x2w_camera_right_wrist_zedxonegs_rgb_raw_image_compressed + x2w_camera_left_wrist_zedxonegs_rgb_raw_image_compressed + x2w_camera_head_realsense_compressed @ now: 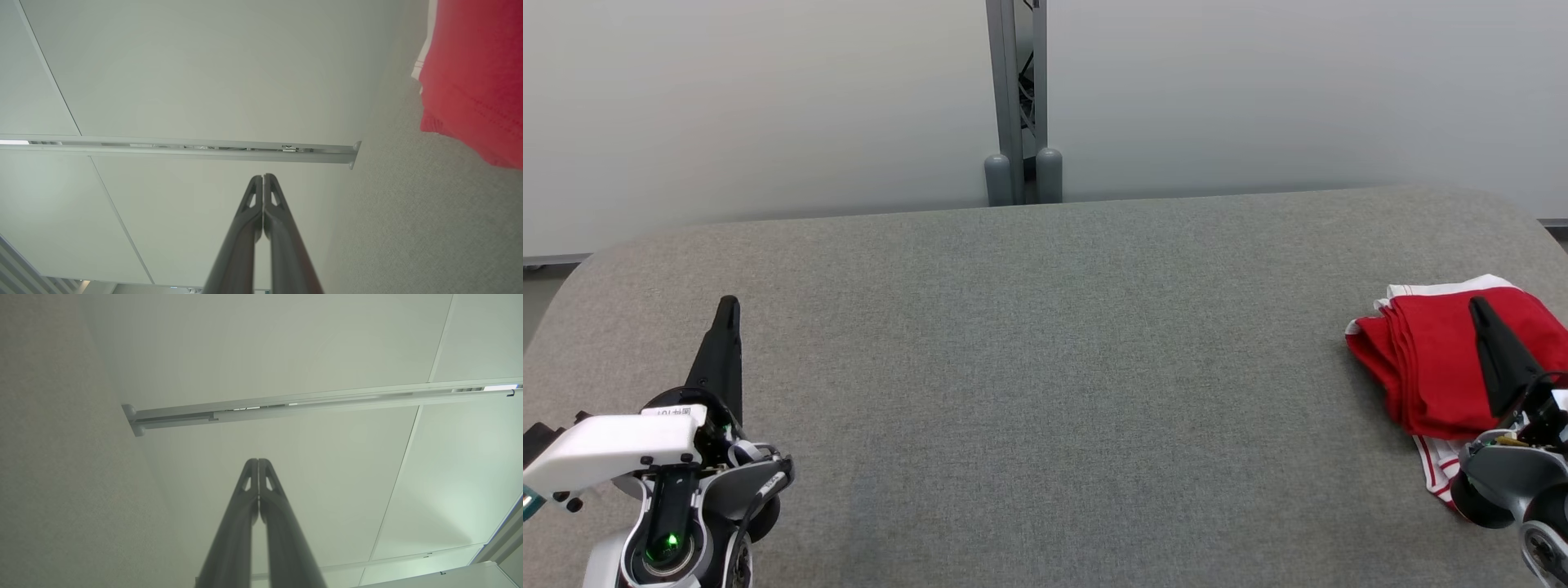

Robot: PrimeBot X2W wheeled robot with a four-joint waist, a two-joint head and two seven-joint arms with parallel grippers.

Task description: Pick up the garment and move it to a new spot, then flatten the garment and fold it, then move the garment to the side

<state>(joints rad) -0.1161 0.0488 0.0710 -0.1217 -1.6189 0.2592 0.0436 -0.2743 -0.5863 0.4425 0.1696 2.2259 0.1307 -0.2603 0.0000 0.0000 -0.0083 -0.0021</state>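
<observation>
Looks like the last step, with the folded red garment (pixel 1421 359) at the table's (pixel 1045 392) right edge.
Shows left gripper (pixel 729 304) and right gripper (pixel 1476 302) closed on nothing; asks next only for staying still.

Red garment (pixel 1437 359), white-striped trim; grey table (pixel 1045 392)

You see even, diffuse light in all three views: the grey table (pixel 1045 367) carries only faint, soft-edged shadows. In the wrist views a pale greenish cast tints the wall panels (pixel 286 347), and the dark fingers (pixel 241 547) blur toward the bottom edge.
</observation>
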